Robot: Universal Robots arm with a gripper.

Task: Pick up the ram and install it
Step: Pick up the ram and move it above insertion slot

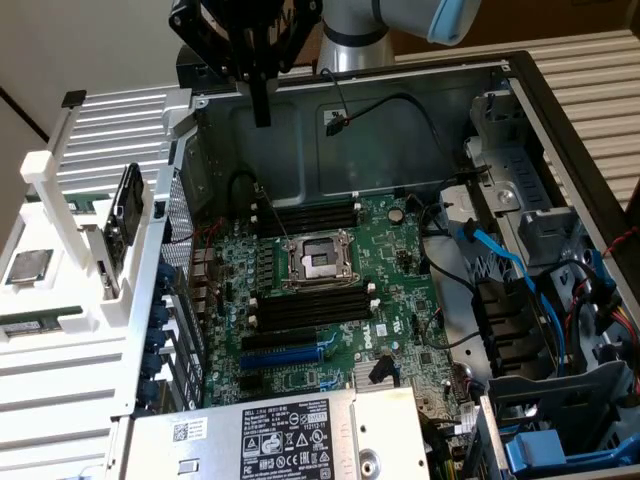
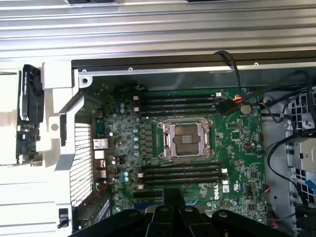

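Little of the task is done, as I judge it. On the exterior view's left, the ram (image 1: 28, 326) lies flat in the white rack (image 1: 100, 130), just below a silver chip (image 1: 27, 267), with nothing touching it. I count one ram for sure. A second green strip higher in the rack may be another, but I cannot tell.

Moving right, the claw (image 1: 262, 118) hangs above the case's (image 1: 400, 120) rear wall, well apart from the ram. Its fingers are pressed together and hold nothing.

Below it, inside the case, the board (image 1: 400, 300) lies open to view. There are two banks of black slots (image 1: 310, 215), one on each side of the single socket (image 1: 320, 262). The wrist view lets me count four slots in each bank, eight in all, and every one is bare. So both the pick-up and the fitting are left to do.
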